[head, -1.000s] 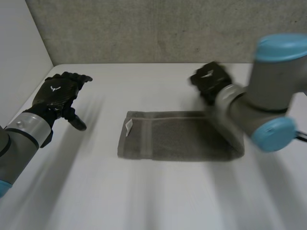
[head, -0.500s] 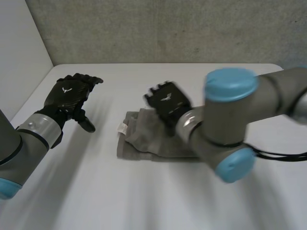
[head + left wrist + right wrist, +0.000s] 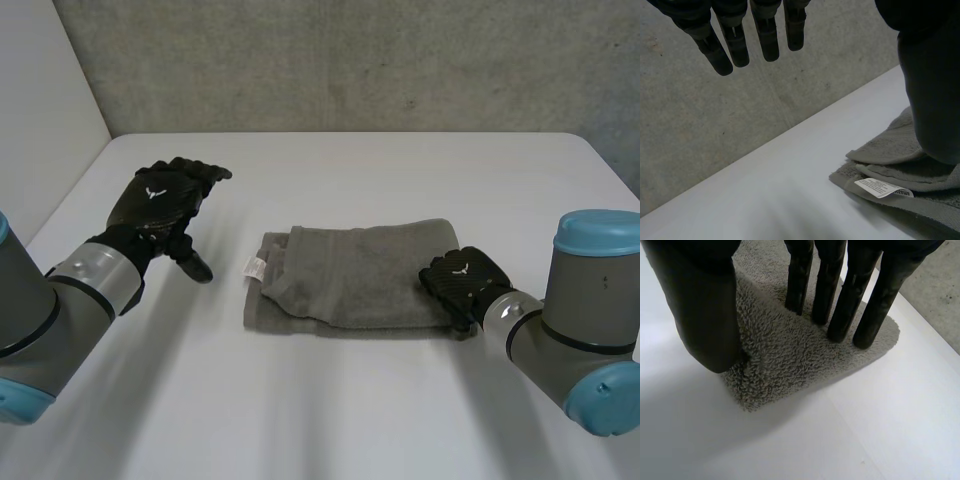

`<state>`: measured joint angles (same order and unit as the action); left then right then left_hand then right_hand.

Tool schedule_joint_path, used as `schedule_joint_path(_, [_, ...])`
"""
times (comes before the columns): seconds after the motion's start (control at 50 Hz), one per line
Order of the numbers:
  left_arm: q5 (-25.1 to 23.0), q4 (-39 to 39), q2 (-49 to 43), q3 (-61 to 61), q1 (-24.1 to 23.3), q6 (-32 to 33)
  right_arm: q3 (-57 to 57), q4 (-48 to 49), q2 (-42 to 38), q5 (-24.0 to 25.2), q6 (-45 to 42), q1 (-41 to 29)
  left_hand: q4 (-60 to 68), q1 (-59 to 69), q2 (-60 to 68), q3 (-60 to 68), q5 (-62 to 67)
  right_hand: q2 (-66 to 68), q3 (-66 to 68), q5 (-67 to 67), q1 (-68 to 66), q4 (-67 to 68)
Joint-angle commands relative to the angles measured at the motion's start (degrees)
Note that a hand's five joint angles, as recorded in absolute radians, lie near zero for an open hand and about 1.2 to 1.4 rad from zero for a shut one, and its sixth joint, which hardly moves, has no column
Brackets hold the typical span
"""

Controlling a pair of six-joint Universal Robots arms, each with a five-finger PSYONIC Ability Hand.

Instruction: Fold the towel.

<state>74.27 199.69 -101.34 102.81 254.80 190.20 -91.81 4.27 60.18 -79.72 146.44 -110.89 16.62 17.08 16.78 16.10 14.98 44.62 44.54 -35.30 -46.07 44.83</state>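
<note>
Nearest on the white table point(image 3: 330, 420), the right arm point(image 3: 585, 350) and the left arm point(image 3: 40, 320) come in from either side. Just beyond, the right hand point(image 3: 462, 283) rests on the right end of the towel point(image 3: 350, 285). Its fingers point(image 3: 840, 300) are straight and side by side with small gaps between them, and their tips press down into the pile. The thumb point(image 3: 707, 315) stands against the towel's edge near a corner. Nothing is curled round the cloth.

The towel lies at the table's middle, folded into a long grey strip. Its upper layer sits a little askew, so the lower layer shows along the near side and at the left end. A white label point(image 3: 256, 268) lies at that left end.

Farther back and to the left, the left hand point(image 3: 165, 200) hovers above the table, apart from the towel. Its fingers point(image 3: 735, 42) are straight and slightly spread, with the thumb out to the side, and it holds nothing. Beyond the table's far edge stands a grey concrete wall point(image 3: 350, 60).
</note>
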Motion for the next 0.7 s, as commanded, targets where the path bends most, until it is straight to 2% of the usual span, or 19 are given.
schedule_joint_path(0.02, [0.00,0.00,0.00,0.11,-0.09,0.00,0.58,0.30,0.38,-1.83,-0.28,-0.03,-4.05,-4.51,-4.21,-3.54,-12.41,35.00,35.08,-34.32,-33.55,34.80])
schedule_joint_path(0.12, [0.09,0.00,0.26,0.11,-0.09,0.09,0.84,0.22,1.08,-5.80,-3.36,-0.20,-4.05,-4.51,-4.21,-3.54,-12.41,35.38,35.46,-34.70,-33.93,35.17])
schedule_joint_path(0.16, [0.09,0.00,0.53,0.11,-0.09,0.09,1.10,0.04,1.70,-8.42,-7.90,-0.55,-4.05,-4.51,-4.21,-3.54,-12.41,35.38,35.46,-34.70,-33.93,35.17])
schedule_joint_path(0.28, [0.18,-0.26,0.79,-0.67,-0.09,0.00,3.73,0.04,2.05,-11.24,-17.66,-2.04,-4.22,-4.67,-4.38,-3.70,-12.58,35.38,35.46,-34.70,-33.93,35.17])
schedule_joint_path(0.32, [0.44,-0.26,0.88,-0.94,-0.09,0.00,5.59,-0.05,2.14,-11.33,-19.62,-3.98,-4.22,-4.67,-4.38,-3.70,-12.58,35.38,35.46,-34.70,-33.93,35.17])
schedule_joint_path(0.36, [1.23,-0.52,1.23,-2.08,-0.18,-0.18,10.31,0.13,1.62,-11.68,-22.24,-9.93,-4.39,-4.84,-4.54,-3.87,-12.74,35.38,35.46,-34.70,-33.93,35.17])
schedule_joint_path(0.38, [1.23,-0.53,1.23,-2.08,-0.18,-0.18,10.33,0.13,1.61,-11.69,-22.25,-9.96,-4.39,-4.84,-4.54,-3.87,-12.75,35.38,35.46,-34.70,-33.93,35.17])
schedule_joint_path(0.42, [2.28,-0.53,1.41,-3.13,-0.27,-0.53,15.58,0.04,0.21,-10.99,-23.83,-16.08,-4.56,-5.01,-4.71,-4.04,-12.91,35.38,35.46,-34.70,-33.93,35.17])
schedule_joint_path(0.44, [2.29,-0.53,1.41,-3.14,-0.27,-0.53,15.61,0.04,0.20,-10.98,-23.83,-16.11,-4.56,-5.01,-4.71,-4.04,-12.91,35.38,35.46,-34.70,-33.93,35.17])
schedule_joint_path(0.58, [6.23,-0.61,1.49,-5.60,-1.15,-3.16,23.78,-0.75,-9.45,-7.13,-28.57,-29.45,-4.89,-5.35,-5.05,-4.38,-13.25,35.38,35.46,-34.70,-33.93,35.17])
schedule_joint_path(0.7, [6.77,-0.61,1.58,-5.86,-1.23,-5.27,24.22,-1.45,-12.72,-6.59,-30.43,-31.75,-4.89,-5.35,-5.05,-4.38,-13.25,35.38,35.46,-34.70,-33.93,35.17])
